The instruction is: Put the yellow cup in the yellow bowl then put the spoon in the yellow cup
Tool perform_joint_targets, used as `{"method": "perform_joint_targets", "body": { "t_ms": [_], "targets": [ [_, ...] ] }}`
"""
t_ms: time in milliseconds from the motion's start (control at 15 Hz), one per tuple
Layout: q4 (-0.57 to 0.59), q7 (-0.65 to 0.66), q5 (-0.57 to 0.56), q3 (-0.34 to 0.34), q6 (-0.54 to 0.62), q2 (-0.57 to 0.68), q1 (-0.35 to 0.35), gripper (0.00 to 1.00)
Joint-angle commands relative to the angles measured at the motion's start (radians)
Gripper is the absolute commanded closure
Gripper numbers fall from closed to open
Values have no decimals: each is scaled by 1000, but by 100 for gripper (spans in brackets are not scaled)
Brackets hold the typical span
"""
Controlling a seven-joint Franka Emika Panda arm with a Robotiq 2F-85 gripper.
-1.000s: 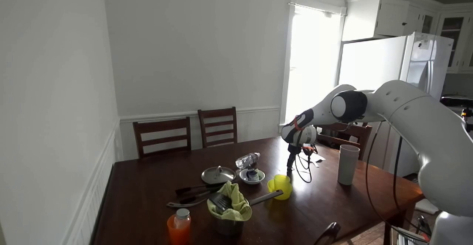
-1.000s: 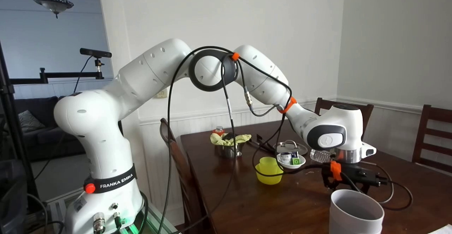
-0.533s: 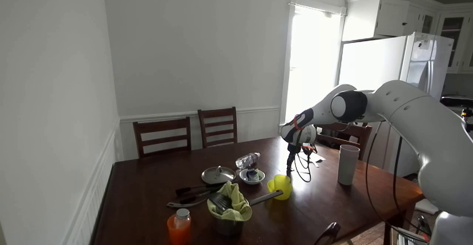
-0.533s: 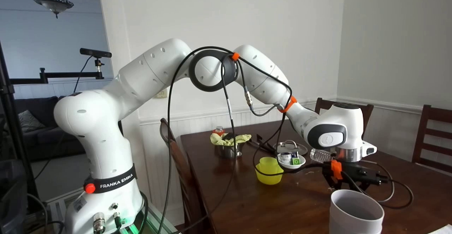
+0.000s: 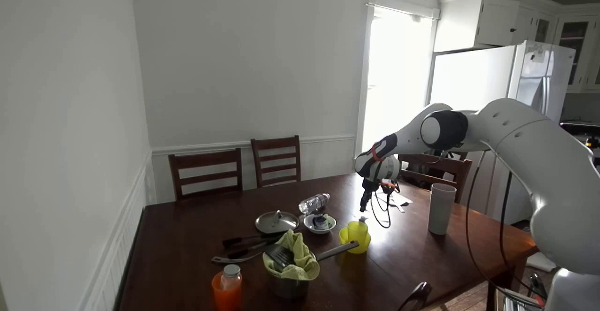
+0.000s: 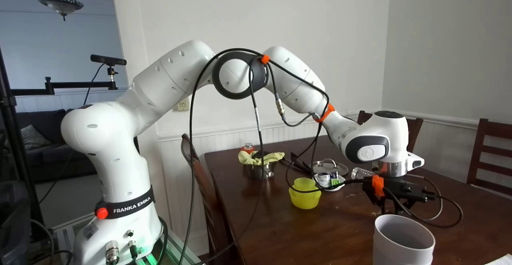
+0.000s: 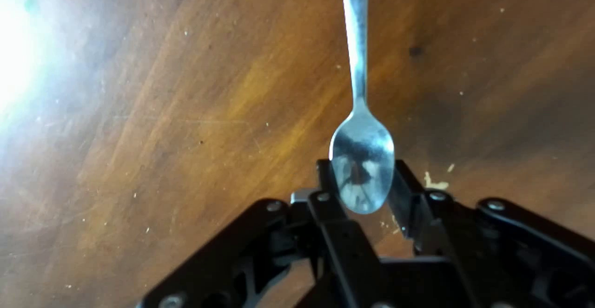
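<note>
And you have the spoon [image 7: 361,127], fingers [image 7: 327,180] clamped on both edges of its scoop, handle running out of the wrist view! Your gripper [image 7: 362,171] holds it apart from the yellow bowl [image 6: 305,201]; inside that bowl sits the yellow cup [image 6: 305,183]. Near the bowl, the white dish [image 5: 320,231]; farther from it, the grey tumbler [image 5: 441,212].
</note>
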Motion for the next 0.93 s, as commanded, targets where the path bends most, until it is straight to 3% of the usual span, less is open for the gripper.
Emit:
{"method": "perform_joint_targets", "body": {
  "t_ms": [0, 467, 667, 733, 867],
  "targets": [
    [-158, -4, 53, 41, 64, -125, -27, 90],
    [-470, -130, 242, 223, 183, -351, -132, 90],
    [-596, -209, 319, 286, 173, -454, -181, 90],
    [-454, -151, 278, 224, 155, -348, -114, 68],
    [-524, -182, 309, 240, 154, -406, -129, 68]
  ]
}}
